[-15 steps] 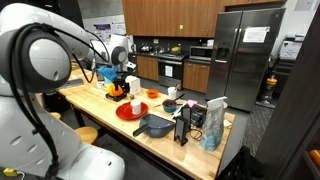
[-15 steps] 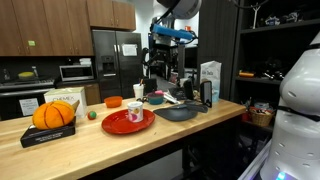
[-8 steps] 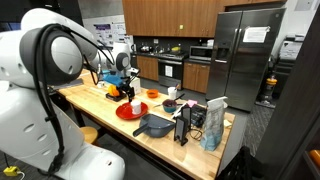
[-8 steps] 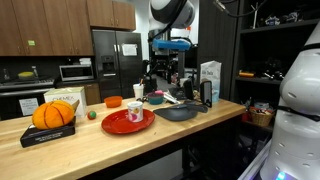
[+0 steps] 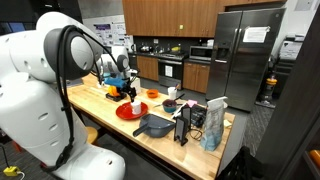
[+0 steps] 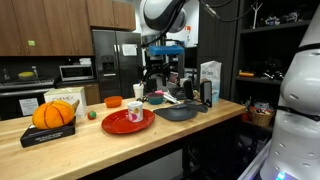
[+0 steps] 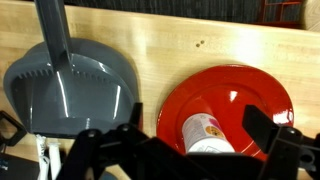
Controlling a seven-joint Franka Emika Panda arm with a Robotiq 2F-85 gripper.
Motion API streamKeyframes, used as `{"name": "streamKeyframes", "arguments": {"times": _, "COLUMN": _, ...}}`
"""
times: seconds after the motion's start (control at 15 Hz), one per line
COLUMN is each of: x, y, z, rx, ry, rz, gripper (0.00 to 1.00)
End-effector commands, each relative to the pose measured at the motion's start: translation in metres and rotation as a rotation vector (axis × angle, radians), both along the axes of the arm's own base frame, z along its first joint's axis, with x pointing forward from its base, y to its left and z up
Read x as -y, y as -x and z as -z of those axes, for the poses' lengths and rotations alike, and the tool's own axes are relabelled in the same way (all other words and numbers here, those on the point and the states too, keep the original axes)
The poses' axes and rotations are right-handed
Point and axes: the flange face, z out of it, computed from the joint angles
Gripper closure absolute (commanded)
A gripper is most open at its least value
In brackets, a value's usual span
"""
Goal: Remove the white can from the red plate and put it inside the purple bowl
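Gripper (image 7: 190,152): jaws spread wide and holding nothing, hanging over the wooden table (image 7: 200,40). In the wrist view its fingers flanked the white can (image 7: 205,135) without touching it. The can stood upright on the red plate (image 7: 245,95), off centre and inside the rim. It looked light and rigid, with a smooth, probably slippery round wall and a faint label. The best hold appeared to be across opposite sides at mid-height. Because the can was short, the jaws would need to come low without striking the plate. Beside the plate lay a grey pan (image 7: 65,95). In an exterior view the purple bowl (image 6: 154,98), small and dim, sat behind that pan, apart from the plate.
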Motion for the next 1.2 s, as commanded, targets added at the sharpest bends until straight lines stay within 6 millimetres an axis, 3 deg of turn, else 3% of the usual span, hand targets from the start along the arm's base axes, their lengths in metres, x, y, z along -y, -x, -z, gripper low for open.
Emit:
{"name": "streamKeyframes", "arguments": {"times": 0.0, "x": -0.015, "y": -0.010, "z": 0.000, "rx": -0.023, "ry": 0.034, "rz": -0.149, "gripper": 0.00}}
{"name": "streamKeyframes", "arguments": {"times": 0.6, "x": -0.028, "y": -0.009, "z": -0.003, "rx": -0.086, "ry": 0.033, "rz": -0.576, "gripper": 0.00}}
{"name": "streamKeyframes", "arguments": {"times": 1.13, "x": -0.021, "y": -0.013, "z": -0.009, "rx": -0.124, "ry": 0.044, "rz": -0.664, "gripper": 0.00}}
